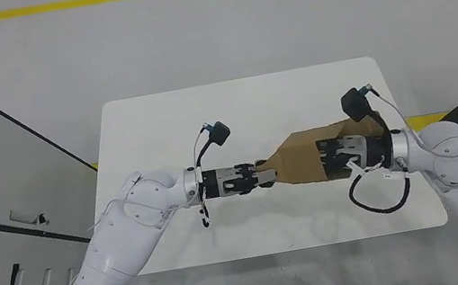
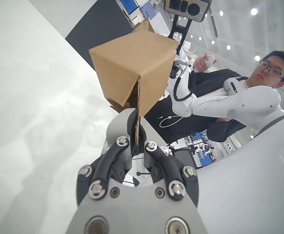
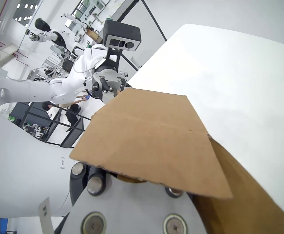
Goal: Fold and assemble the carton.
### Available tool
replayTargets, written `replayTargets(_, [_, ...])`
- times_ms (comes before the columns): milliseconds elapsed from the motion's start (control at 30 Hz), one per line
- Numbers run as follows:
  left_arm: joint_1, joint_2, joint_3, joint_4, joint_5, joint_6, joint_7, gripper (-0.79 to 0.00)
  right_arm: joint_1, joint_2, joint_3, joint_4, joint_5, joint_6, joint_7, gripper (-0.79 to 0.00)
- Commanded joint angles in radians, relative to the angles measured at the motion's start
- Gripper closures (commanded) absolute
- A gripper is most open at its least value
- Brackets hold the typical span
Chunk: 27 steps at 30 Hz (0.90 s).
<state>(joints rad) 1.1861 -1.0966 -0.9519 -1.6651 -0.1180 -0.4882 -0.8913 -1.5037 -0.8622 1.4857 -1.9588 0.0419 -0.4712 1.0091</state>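
Carton [image 2: 133,66] flap — in left pincer [image 2: 136,124]

The carton [image 1: 304,157] is located over the table [image 1: 207,119], right of centre, between both grippers. The left gripper [image 1: 264,175] pinches its left flap edge. The right gripper [image 1: 331,160] is at its right end.

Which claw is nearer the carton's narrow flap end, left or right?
Left. The left claw is shut on that flap of the carton; the right claw is at the carton's opposite, wider end.
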Motion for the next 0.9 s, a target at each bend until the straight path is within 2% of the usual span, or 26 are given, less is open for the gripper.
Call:
replayTargets(0, [0.001, 0.000, 0.000, -0.001, 0.003, 0.001, 0.000, 0.000, 0.000, 0.001, 0.003, -0.007, 0.000, 0.002, 0.004, 0.000])
replayTargets(867, [0.007, 0.002, 0.004, -0.007, 0.034, -0.003, 0.014, 0.000, -0.050, 0.021, 0.085, -0.131, -0.035, 0.033, 0.061, 0.000])
